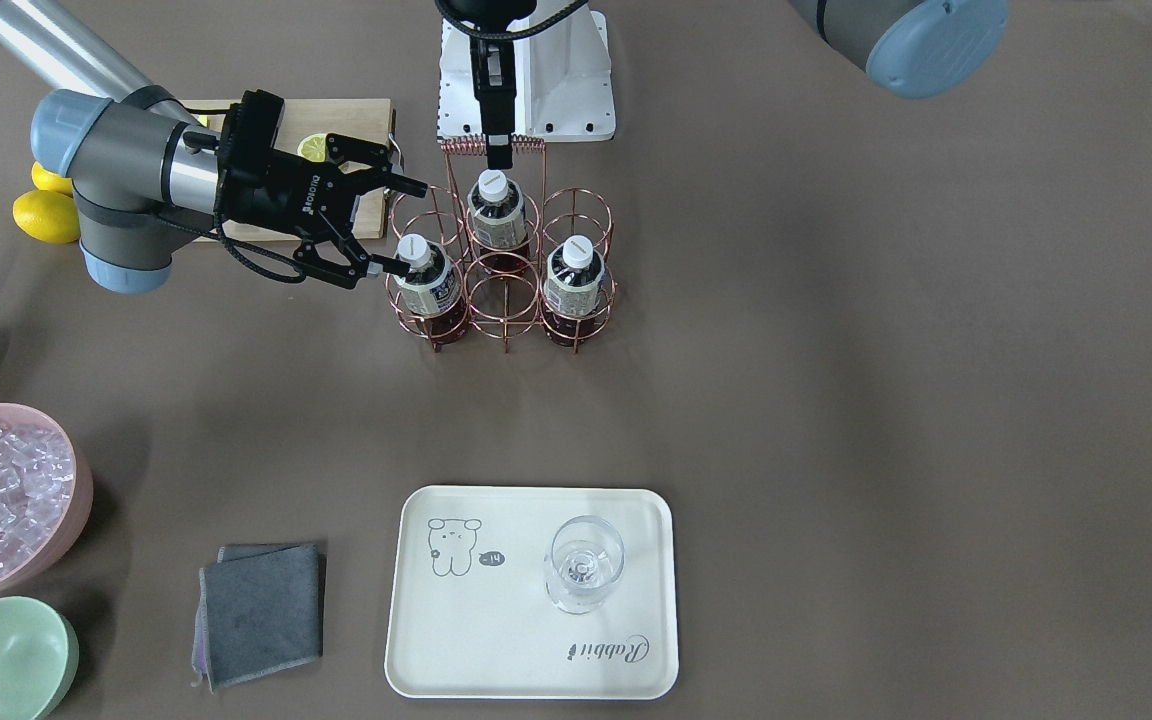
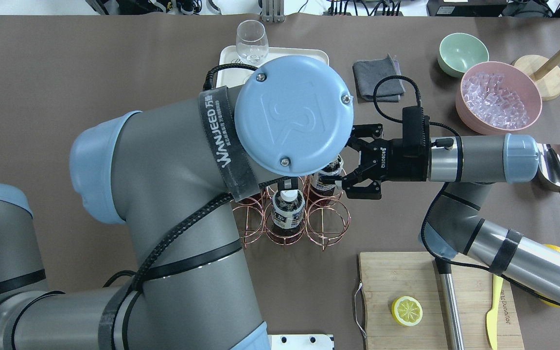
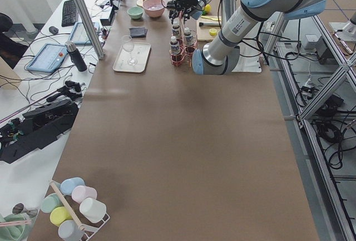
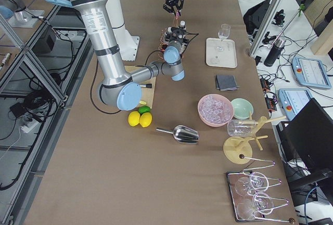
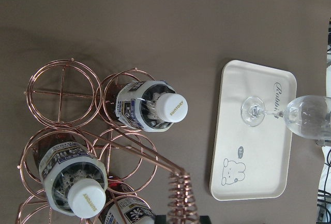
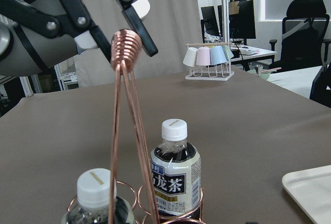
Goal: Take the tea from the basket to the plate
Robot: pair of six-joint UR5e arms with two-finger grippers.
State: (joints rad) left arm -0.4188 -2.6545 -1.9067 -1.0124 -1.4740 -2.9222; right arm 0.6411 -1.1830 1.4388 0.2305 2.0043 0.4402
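We record the left gripper (image 1: pixel 499 152) clamped on the coiled handle (image 1: pixel 471 146) of the copper wire six-ring basket (image 1: pixel 507 330). The right gripper (image 1: pixel 410 228) is spread wide, one fingertip at the white-capped brown tea bottle (image 1: pixel 428 285), which stands in the basket's right-end far cell. The cream rectangular bear-printed plate (image 1: pixel 496 640) lies well apart.

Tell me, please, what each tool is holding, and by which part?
Left tool clamps the basket by its coiled handle; right tool, open beside a tea, holds nothing.
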